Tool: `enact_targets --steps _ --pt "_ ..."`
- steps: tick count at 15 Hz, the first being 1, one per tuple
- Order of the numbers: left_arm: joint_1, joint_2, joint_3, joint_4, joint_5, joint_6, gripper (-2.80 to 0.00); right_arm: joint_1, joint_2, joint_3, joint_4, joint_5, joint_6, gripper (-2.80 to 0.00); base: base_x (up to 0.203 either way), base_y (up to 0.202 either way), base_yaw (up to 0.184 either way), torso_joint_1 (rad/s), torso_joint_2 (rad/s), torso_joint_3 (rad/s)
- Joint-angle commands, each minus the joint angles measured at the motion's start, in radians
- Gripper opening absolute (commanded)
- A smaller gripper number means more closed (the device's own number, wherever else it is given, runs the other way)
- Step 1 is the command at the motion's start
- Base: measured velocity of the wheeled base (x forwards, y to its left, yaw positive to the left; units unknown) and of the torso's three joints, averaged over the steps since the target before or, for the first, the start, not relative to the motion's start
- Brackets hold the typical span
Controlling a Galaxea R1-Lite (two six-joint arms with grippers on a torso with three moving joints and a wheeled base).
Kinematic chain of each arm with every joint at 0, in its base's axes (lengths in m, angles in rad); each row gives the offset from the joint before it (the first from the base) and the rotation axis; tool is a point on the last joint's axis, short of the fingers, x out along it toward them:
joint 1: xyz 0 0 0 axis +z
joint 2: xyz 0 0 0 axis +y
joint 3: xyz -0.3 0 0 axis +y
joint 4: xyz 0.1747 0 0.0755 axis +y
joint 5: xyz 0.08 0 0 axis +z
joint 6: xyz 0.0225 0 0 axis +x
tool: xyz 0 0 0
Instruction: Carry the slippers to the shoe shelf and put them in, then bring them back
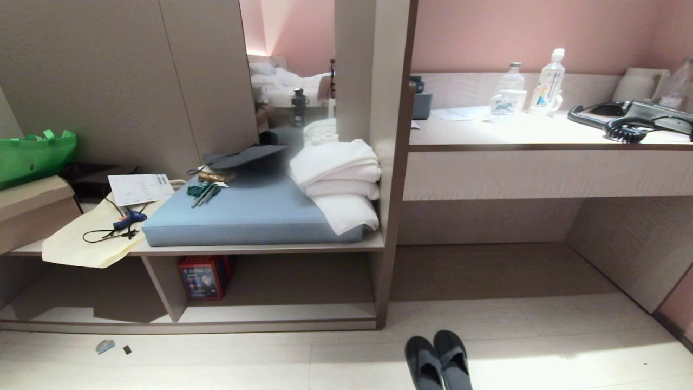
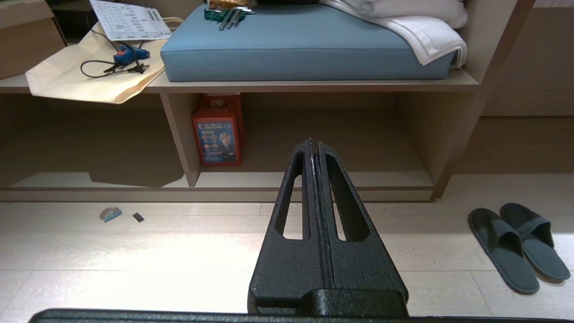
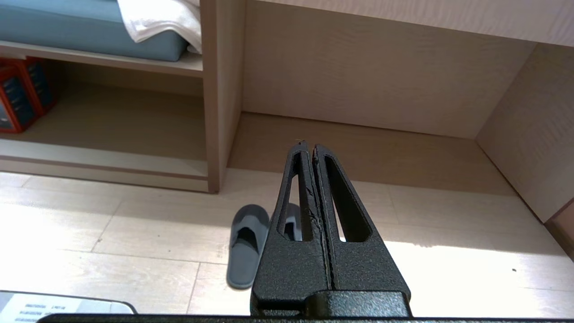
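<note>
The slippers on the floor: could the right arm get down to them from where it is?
Probably yes. The slippers lie side by side on open floor in front of the shoe shelf, with nothing on or around them. The right end effector hangs above them, shut, so it would have to open first.

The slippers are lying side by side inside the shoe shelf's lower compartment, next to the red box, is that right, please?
Not quite: the slippers lie side by side on the floor in front of the shoe shelf, not inside. The head view shows only the red box in that compartment.
</note>
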Motion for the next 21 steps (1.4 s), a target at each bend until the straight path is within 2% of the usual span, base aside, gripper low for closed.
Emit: enact_targets --steps 1,8,21 --pt "0.0 0.0 0.0 0.0 0.0 0.0 -2.8 0.0 0.002 0.0 0.0 0.0 -0.001 -2.8 0.0 0.0 0.0 0.0 0.0 0.0" --pt "0.001 0.001 0.0 0.0 0.0 -0.002 -2.8 0.0 0.002 0.0 0.0 0.0 -0.001 -2.8 0.001 0.026 0.0 0.0 0.0 0.001" --pt "0.0 0.001 0.0 0.0 0.0 -0.002 -2.8 0.0 0.002 0.0 0.0 0.0 -0.002 -2.8 0.0 0.195 -0.003 0.002 0.0 0.003"
